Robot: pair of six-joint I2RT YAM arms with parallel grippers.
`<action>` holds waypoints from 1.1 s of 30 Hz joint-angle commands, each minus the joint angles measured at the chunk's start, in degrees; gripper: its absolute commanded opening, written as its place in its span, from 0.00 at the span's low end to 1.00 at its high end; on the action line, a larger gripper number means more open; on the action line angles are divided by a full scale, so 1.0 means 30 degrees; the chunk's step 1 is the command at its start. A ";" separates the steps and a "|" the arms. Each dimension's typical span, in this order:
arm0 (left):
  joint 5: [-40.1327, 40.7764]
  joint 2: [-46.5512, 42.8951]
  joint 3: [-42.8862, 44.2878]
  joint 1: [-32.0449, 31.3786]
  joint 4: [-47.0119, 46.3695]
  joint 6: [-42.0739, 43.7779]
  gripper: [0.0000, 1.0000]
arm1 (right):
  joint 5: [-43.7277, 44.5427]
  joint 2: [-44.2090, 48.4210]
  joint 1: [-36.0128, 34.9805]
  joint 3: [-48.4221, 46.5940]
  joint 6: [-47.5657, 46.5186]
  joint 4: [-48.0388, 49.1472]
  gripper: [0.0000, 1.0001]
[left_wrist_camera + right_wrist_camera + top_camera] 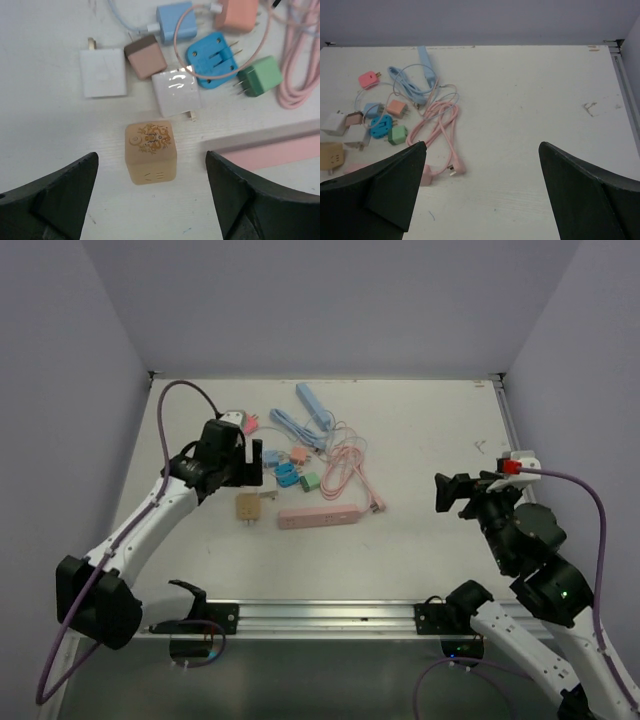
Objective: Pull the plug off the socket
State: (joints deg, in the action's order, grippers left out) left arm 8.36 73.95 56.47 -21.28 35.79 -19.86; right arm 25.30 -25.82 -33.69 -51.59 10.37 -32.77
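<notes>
**Plug looks free of the strip, left fingers open around it**

From where I stand, the left fingers (60,195) are spread wide and grip nothing. They hang over the surface (45,130) with the tan cube charger (151,152) between them, about midway and touching neither finger. Its patterned face points up and its prongs stick out of its near side.

The pink power strip (280,150) lies past the finger on the robot's right side. A strip of bare surface separates its near end from the tan cube. In the overhead view nothing stands in its sockets.

Ahead of the left fingertips is a loose huddle:
- 2 white chargers, 1 glossy (176,90) and 1 matt (103,72)
- a mauve cube (145,56)
- a blue folding plug (212,60)
- a green charger (262,75)
- coils of pink cable (300,60)

The right fingers (385,185) are also wide apart and empty. They are held up, well clear of everything, with the huddle far ahead of the finger on the robot's left side.

My judgement is that the pulling is done, since plug and socket sit apart. What may be left is for the left arm to back away. If another plug is meant, I see none seated in the strip.
</notes>
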 commanded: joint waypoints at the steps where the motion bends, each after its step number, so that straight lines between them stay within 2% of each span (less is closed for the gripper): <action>1: 0.0991 -0.2878 0.2003 0.0149 0.1047 -0.0178 0.93 | 0.1058 0.0814 0.0039 -0.0820 -0.0934 0.0230 0.99; 2: 0.1341 -0.3434 0.2211 0.0149 0.1251 -0.0207 1.00 | 0.1204 0.0989 0.0039 -0.0820 -0.1053 0.0405 0.99; 9: 0.3452 -0.8907 0.3910 0.0120 0.1986 -0.0178 1.00 | 0.2288 0.1869 0.0039 -0.1259 -0.1933 0.0261 0.99; 14: 0.5091 -1.2545 0.4352 0.0149 0.0848 0.0435 0.99 | 0.2552 0.3010 0.0039 -0.1025 -0.2168 0.0611 0.99; 20: 0.7844 -1.7145 0.2509 0.0149 -0.1232 0.1287 0.99 | 0.2904 0.4503 0.0039 -0.0294 -0.2460 0.1225 0.99; 26: 0.9135 -2.0894 0.0574 0.0149 -0.2144 0.1140 0.99 | 0.3022 0.5414 0.0039 0.0206 -0.2637 0.1551 0.99; 33: 1.0836 -2.2190 -0.0014 0.0149 -0.2087 0.0702 1.00 | 0.2788 0.5736 0.0068 0.0029 -0.2549 0.1168 0.99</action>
State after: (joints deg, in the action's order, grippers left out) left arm 37.19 8.32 56.66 -21.06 32.23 -17.41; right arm 33.52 -9.58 -33.69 -51.33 3.60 -30.65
